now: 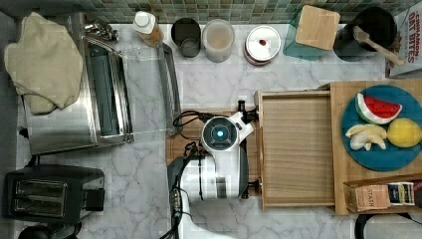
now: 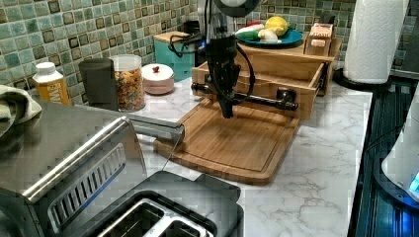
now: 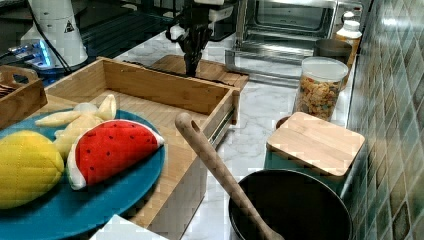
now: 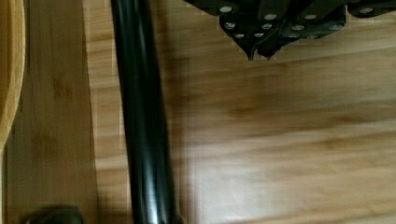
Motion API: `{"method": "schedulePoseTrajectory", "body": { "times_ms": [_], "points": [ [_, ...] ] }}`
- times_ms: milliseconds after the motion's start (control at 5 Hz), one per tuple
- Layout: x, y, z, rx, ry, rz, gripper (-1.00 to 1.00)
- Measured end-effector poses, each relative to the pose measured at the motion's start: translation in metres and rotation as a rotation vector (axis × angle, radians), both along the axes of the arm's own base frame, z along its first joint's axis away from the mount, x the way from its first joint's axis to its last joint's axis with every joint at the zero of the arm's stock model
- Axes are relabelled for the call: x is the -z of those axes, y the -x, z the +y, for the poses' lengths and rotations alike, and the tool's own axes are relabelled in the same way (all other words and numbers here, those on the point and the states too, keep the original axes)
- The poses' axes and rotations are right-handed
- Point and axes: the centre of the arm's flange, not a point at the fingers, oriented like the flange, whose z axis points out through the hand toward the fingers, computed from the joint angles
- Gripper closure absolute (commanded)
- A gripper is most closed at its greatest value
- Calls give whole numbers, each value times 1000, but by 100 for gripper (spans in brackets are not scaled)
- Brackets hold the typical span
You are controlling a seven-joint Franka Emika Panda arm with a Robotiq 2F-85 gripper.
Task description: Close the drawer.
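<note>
Drawer [image 1: 297, 149] work has hardly begun as far as you can judge: the pale wooden tray stands pulled well out from under the shelf that carries the blue plate [image 3: 145, 175], its bare bottom showing and its front overhanging the cutting board [image 2: 237, 143] near the middle of the desk. Your gripper [image 2: 227, 109] hangs just in front of the black handle bar [image 4: 142, 121], jaws pressed together and holding nothing. The whole push inward is left.

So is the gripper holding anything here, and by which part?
Nothing is held: the gripper hangs shut above the cutting board, beside the drawer's black handle bar.
</note>
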Motion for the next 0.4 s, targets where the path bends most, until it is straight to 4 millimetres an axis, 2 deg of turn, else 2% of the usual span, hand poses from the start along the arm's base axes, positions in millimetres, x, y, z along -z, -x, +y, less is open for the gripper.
{"method": "schedulePoseTrajectory", "body": {
  "times_ms": [200,400],
  "points": [
    [12,7,-14,23,7,29,100],
    [13,12,-24,48,7,-2,100]
  ]
}}
